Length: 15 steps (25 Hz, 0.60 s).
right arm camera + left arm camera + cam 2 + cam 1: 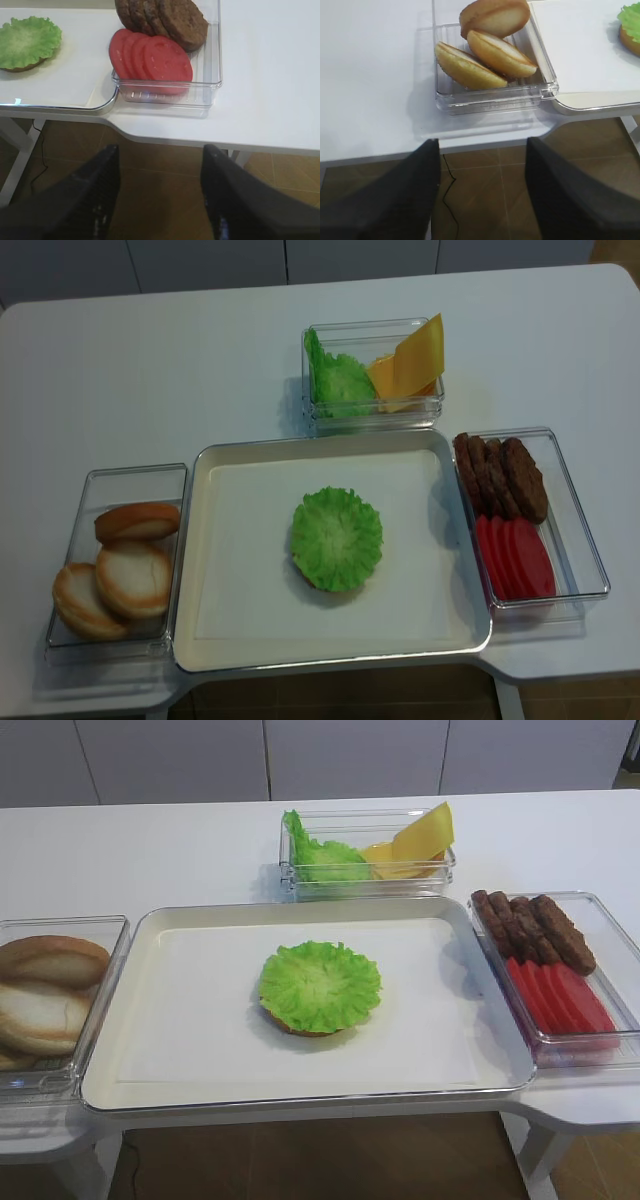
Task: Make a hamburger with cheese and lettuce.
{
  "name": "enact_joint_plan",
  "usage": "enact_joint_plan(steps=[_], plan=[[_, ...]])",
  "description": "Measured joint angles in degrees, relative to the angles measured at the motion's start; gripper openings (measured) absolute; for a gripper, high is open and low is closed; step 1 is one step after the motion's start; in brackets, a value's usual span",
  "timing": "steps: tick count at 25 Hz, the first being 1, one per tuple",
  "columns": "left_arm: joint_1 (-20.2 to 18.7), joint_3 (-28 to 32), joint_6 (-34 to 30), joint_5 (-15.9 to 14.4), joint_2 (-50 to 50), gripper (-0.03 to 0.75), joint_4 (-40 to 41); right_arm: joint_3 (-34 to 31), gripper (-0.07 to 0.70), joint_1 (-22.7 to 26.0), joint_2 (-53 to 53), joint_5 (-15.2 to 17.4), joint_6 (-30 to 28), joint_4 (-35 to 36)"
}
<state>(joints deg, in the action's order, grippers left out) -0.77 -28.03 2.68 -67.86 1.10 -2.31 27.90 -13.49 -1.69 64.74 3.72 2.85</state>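
A big white tray [180,1020] sits in the middle of the white tabletop [150,840]. On the tray lies one lettuce [320,985] leaf, bright green with a frilly edge. It rests on top of a hamburger [300,1026] bun half, and only a thin brown rim of the bun peeks out below the leaf.

To the left of the tray is a clear bin [100,480] with three more bun halves [132,576] leaning on each other. Behind the tray is another clear box [365,818]. More green leaves [320,858] are in its left part. The cheese [422,835] is in its right part, and one yellow slice stands tilted up above the rim. To the right of the tray is a third clear bin [610,915]. It has brown patties [535,928] at the back and flat red slices [560,1000] at the front.

The left gripper [482,200] hangs off the front edge of the tabletop, over the brown floor, near the bun bin. Its two dark fingers are spread wide apart and hold nothing. The right gripper [160,197] hangs off the front edge too, near the bin with the red slices. Its fingers are also wide apart and hold nothing. Neither gripper shows in the two high views.
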Motion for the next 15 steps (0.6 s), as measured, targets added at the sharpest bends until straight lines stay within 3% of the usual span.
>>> enact_joint_plan(steps=[15], plan=[[0.00, 0.00, 0.00, 0.00, 0.00, 0.405, 0.00, 0.00, 0.394, 1.22, 2.59, -0.10, 0.00, 0.00]])
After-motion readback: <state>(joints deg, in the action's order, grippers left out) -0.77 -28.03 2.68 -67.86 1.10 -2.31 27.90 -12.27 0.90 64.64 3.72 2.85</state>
